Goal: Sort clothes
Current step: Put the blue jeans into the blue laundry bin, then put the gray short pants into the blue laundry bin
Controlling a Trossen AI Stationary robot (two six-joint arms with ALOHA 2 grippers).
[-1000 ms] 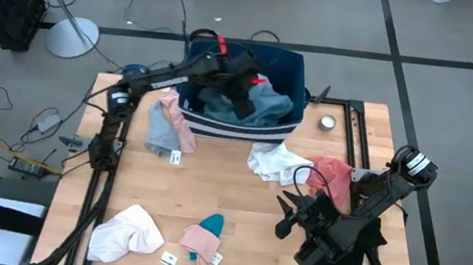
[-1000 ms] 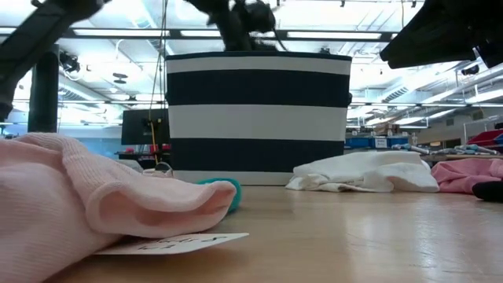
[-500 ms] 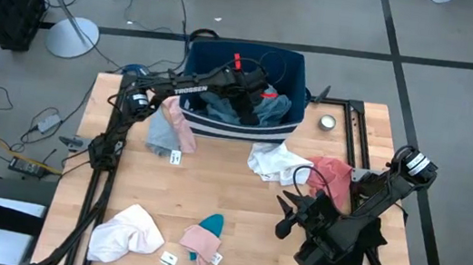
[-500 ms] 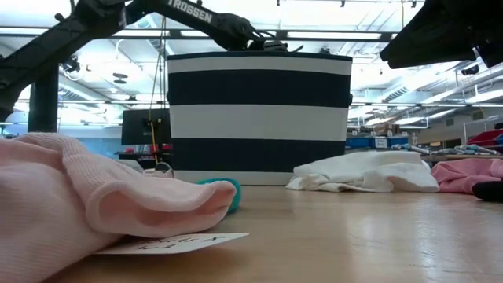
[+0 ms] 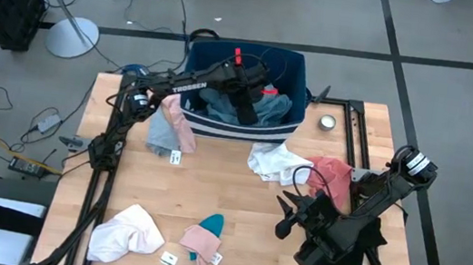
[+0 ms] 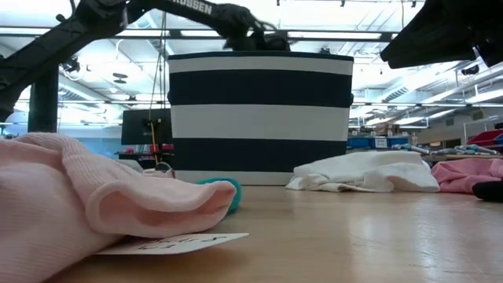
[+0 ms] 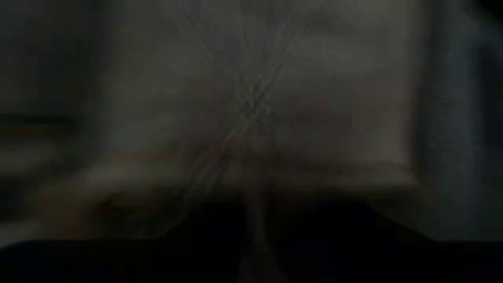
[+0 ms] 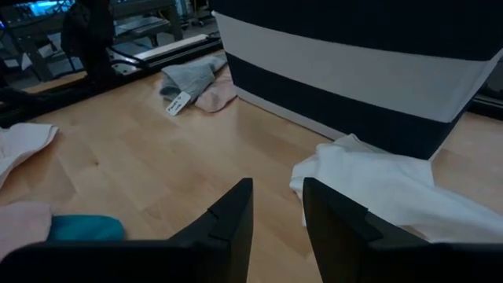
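Note:
The dark blue bin with a white stripe [image 5: 235, 132] stands at the table's far edge. It holds light blue-grey cloth [image 5: 269, 109]. My left gripper [image 5: 246, 104] reaches down into the bin over this cloth; its wrist view is dark and blurred. My right gripper [image 8: 275, 212] is open and empty, low over the table's near right, pointing at a white garment [image 8: 377, 189]. On the table lie a grey and pink garment [image 5: 169, 125], the white garment [image 5: 274, 160], a salmon one [image 5: 333, 175], a pale pink one [image 5: 127, 233] and a pink and teal pair [image 5: 203, 234].
A small round metal tin [image 5: 327, 122] sits right of the bin. A black cloth [image 5: 362, 233] lies under my right arm. Paper tags [image 5: 169, 258] lie by the near garments. In the low view the pink garment [image 6: 78, 196] fills the near left.
My left arm has stretched out and gone down from above the bin into it, with its gripper now among the clothes inside. The clothes on the table lie as before.

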